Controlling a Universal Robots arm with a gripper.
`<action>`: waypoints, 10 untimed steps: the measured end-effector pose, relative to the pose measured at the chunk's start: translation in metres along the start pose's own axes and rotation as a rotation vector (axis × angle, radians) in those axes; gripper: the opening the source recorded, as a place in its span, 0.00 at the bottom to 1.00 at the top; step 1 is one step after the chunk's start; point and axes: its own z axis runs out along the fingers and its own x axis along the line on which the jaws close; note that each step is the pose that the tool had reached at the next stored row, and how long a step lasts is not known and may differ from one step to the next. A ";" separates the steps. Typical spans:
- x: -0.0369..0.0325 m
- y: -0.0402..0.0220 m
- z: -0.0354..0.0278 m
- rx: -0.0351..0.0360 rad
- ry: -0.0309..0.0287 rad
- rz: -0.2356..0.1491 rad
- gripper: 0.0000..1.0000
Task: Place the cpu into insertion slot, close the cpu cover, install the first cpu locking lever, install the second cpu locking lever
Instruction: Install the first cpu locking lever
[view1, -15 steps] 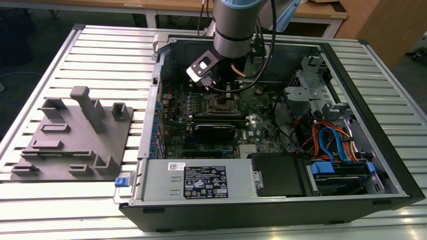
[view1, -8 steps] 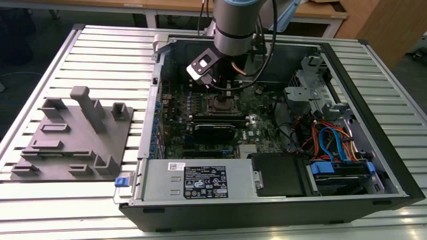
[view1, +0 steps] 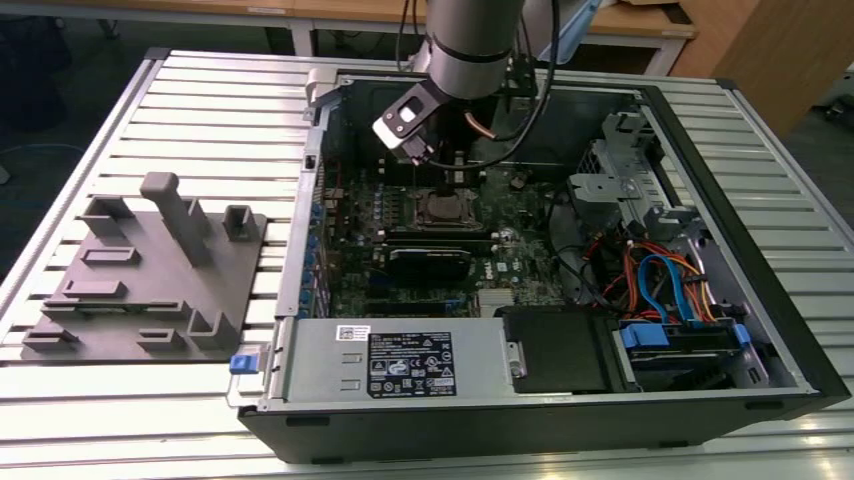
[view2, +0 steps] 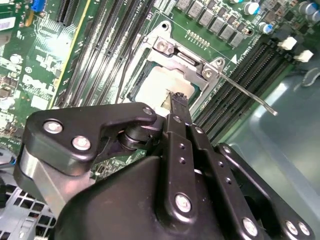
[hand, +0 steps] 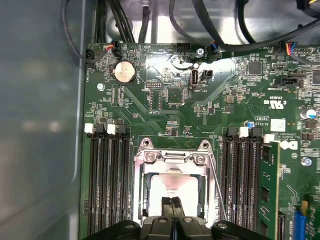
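Here the gripper (hand: 172, 205) hangs low over the board (hand: 165, 100) inside the case (view1: 534, 420) on the bench (view1: 200, 100). Its fingers are clenched tip to tip with nothing between them. The cpu (hand: 170, 185) lies flat in the slot (view1: 418, 212), just under the tips. The cover (hand: 172, 159) appears to be lying over it, framing its pale top.

One thin lever (view2: 250, 96) juts out from the socket's corner over the memory slots (hand: 107, 185), and I judge it unlatched.

The main risk is the closed tips pressing on the chip off-centre. That could scratch its top, or shift it if the cover is not fully seated. The loose lever also sits near the gripper's linkage, so a sideways move could snag or bend it, or knock the memory slots beside the socket.

The gripper's body hides the near edge of the socket in both wrist views. I cannot tell whether the tips touch the cpu or hover just above it. A dark thin line on the socket's other side may be the second lever, but it is too faint to be sure.
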 end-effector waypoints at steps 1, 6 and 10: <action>0.0001 0.0000 -0.0019 0.0000 0.0000 0.000 0.11; 0.0008 0.0000 -0.0132 0.0006 -0.0001 0.000 0.11; 0.0013 0.0000 -0.0206 0.0008 -0.0001 0.000 0.11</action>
